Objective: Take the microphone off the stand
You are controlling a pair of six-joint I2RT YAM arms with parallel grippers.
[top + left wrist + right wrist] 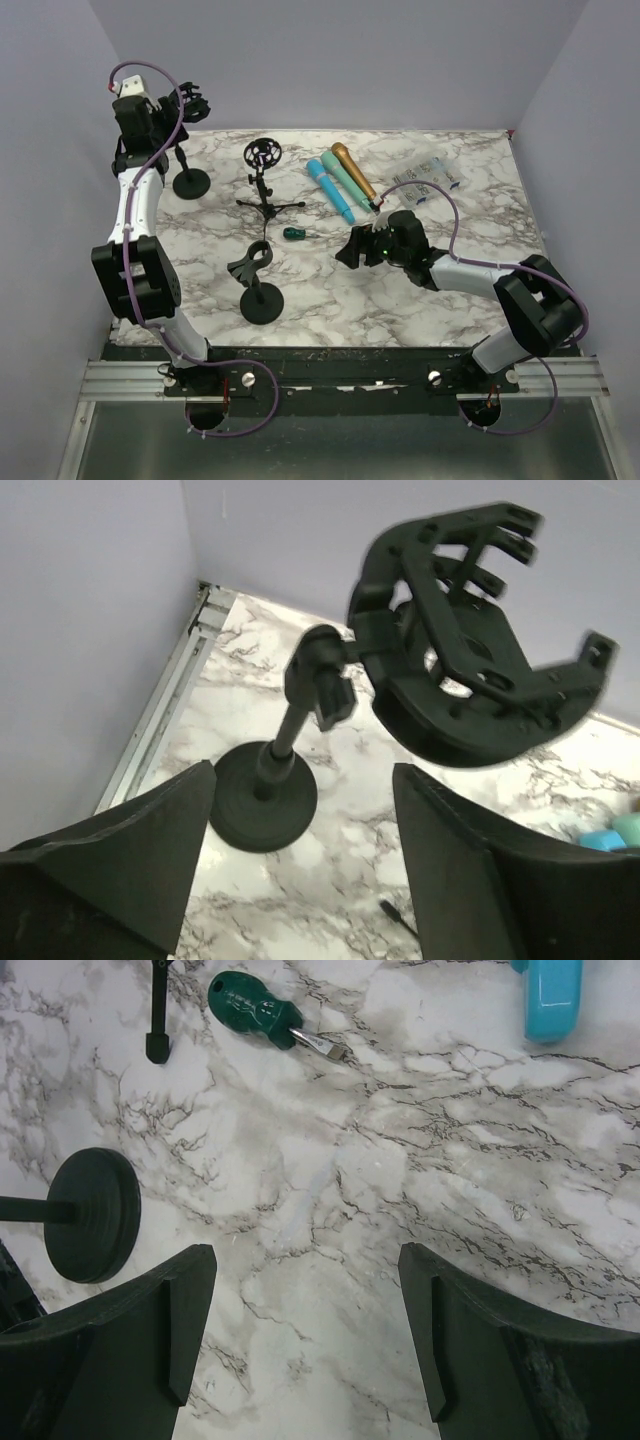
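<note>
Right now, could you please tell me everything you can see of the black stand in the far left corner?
The stand is matte black, plastic or metal by its look: a round flat base resting on the marble table, a thin post, a swivel joint, and a cage-like shock mount on top, tilted, with no microphone visible in it. The left gripper hovers open near it, not touching.

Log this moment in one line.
left pincer: open, facing shock mount | shock mount: empty | right pincer: open, empty | microphones: lying on table
</note>
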